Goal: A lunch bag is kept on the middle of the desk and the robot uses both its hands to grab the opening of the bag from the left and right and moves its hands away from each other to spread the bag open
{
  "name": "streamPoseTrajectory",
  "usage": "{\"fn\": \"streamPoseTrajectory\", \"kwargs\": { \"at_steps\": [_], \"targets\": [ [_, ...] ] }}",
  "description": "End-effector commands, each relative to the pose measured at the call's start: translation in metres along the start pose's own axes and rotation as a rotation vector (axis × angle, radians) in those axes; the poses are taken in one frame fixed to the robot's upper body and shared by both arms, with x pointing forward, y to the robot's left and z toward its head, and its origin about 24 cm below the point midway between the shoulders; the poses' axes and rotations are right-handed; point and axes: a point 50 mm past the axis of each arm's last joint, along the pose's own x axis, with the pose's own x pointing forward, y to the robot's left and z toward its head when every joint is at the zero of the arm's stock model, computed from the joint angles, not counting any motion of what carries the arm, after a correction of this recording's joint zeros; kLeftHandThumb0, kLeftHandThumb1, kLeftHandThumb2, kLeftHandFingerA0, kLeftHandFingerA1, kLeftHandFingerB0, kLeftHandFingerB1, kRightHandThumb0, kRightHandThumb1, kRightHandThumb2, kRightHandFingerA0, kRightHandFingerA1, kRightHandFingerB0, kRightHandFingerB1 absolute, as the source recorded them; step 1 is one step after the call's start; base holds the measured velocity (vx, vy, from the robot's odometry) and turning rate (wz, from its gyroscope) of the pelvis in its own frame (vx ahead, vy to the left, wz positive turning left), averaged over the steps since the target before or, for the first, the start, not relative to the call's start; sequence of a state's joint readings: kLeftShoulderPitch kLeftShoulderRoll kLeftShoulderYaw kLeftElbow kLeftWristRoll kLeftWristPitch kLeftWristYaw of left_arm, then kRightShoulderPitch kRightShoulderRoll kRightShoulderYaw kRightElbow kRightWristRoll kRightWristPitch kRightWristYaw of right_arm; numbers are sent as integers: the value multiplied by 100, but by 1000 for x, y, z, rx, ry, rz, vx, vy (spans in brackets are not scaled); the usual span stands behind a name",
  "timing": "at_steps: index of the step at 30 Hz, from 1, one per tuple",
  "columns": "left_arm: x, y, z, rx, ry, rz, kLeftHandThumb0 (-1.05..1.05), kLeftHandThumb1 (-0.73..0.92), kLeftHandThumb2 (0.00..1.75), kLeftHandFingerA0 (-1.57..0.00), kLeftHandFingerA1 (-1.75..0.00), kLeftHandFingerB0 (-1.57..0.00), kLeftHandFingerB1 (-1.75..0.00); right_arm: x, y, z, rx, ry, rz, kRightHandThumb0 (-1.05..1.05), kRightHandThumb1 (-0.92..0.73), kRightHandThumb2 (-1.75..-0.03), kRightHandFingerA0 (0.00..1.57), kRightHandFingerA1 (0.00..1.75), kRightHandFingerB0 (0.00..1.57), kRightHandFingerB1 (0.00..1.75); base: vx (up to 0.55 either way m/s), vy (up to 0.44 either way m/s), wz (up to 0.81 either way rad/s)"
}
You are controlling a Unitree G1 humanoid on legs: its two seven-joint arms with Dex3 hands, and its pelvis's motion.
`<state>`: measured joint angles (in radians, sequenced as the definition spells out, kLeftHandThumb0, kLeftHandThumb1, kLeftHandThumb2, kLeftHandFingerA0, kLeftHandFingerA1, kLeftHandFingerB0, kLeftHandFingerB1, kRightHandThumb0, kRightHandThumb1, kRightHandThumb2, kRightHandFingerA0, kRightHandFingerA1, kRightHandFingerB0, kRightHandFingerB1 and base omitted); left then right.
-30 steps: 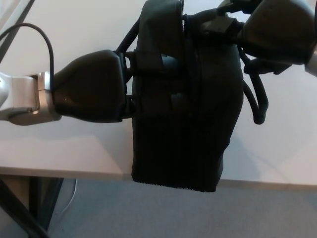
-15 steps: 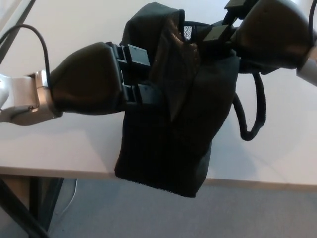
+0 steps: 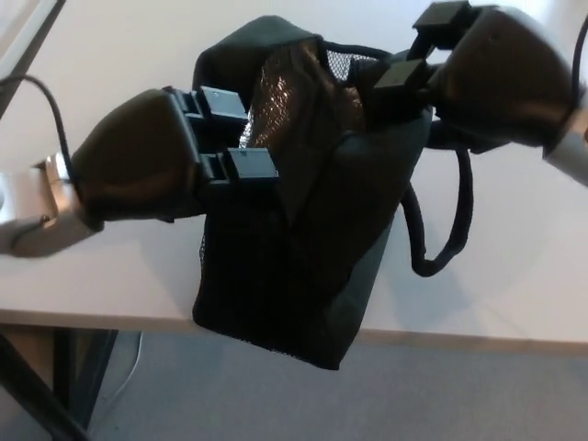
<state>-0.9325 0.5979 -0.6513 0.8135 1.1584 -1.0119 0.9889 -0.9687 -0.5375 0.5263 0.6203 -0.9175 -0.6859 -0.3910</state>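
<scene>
A black lunch bag (image 3: 303, 257) stands on the white desk (image 3: 110, 64), its base hanging a little over the front edge. Its top is spread apart, showing a shiny lining and black mesh (image 3: 292, 87) inside. My left hand (image 3: 152, 165) is shut on the left rim of the opening, its blocky fingers hooked over the fabric. My right hand (image 3: 487, 73) is shut on the right rim, fingers gripping the edge near the mesh. A black carry strap (image 3: 441, 230) loops down on the bag's right side.
The desk's front edge (image 3: 478, 340) runs along the bottom, with grey floor (image 3: 276, 404) beneath. A black cable (image 3: 41, 101) arcs over my left wrist. A dark desk leg (image 3: 37, 395) shows at lower left.
My left hand has pulled the left rim leftward and my right hand holds the right rim, so the closed opening has spread wide. The bag has tilted and shifted left.
</scene>
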Motion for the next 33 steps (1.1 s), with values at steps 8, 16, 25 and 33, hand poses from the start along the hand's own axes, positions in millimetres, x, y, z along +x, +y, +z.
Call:
{"fn": "streamPoseTrajectory", "kwargs": {
  "at_steps": [8, 16, 25, 33],
  "targets": [
    [-76, -7, 15, -241, 411, 306, 9, 30, 110, -82, -146, -77, -123, -67, 55, 8, 195, 295, -203, -30, -53, -58, 81, 112, 81, 78, 0, 0, 0],
    [-113, -7, 24, -297, 548, 371, -2, 39, 98, -77, -144, -69, -121, -104, 77, 19, 269, 420, -244, -23, -51, -55, 83, 104, 88, 63, 0, 0, 0],
    [-106, -12, 28, -310, 536, 377, 1, 43, 91, -84, -124, -74, -112, -106, 72, 14, 257, 428, -250, -27, -54, -56, 82, 101, 85, 69, 0, 0, 0],
    [-95, -8, 24, -316, 500, 395, 1, 45, 94, -76, -138, -73, -118, -95, 63, 10, 246, 399, -284, -26, -52, -56, 80, 112, 86, 66, 0, 0, 0]
  ]
}}
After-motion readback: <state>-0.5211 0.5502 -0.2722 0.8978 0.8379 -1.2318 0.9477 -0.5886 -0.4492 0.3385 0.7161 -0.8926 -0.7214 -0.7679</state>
